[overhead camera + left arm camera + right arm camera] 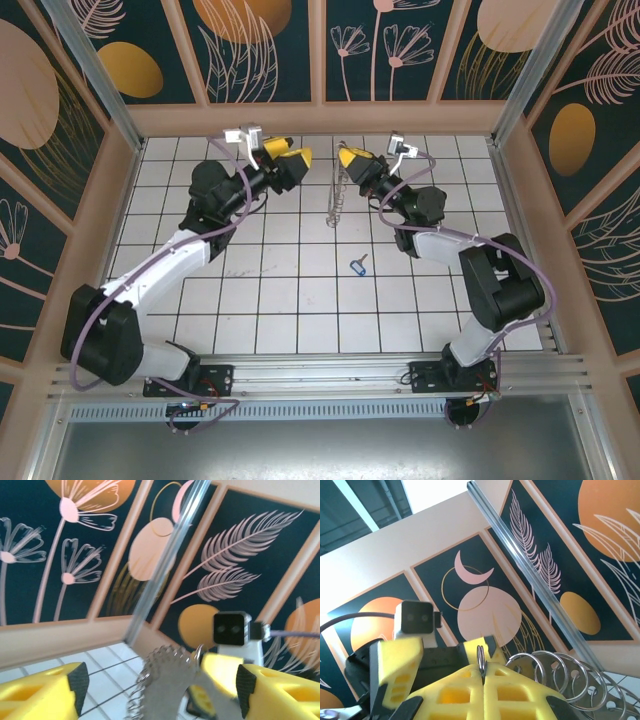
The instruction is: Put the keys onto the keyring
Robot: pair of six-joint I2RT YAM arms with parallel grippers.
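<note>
Right claw (347, 158) pinches the keyring (335, 200) at its twelve o'clock, high above the table (250, 300), likely to steady it; left claw (303, 157) stands wide at its nine o'clock. The blue key (358, 265) lies at the ring's six o'clock, unthreaded

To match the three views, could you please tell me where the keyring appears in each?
Top external: the keyring hangs centre-back, from the right gripper.
Left wrist: bottom centre, blurred.
Right wrist: lower right, fanned out.
Shared landmark: the right gripper pinching it.
</note>
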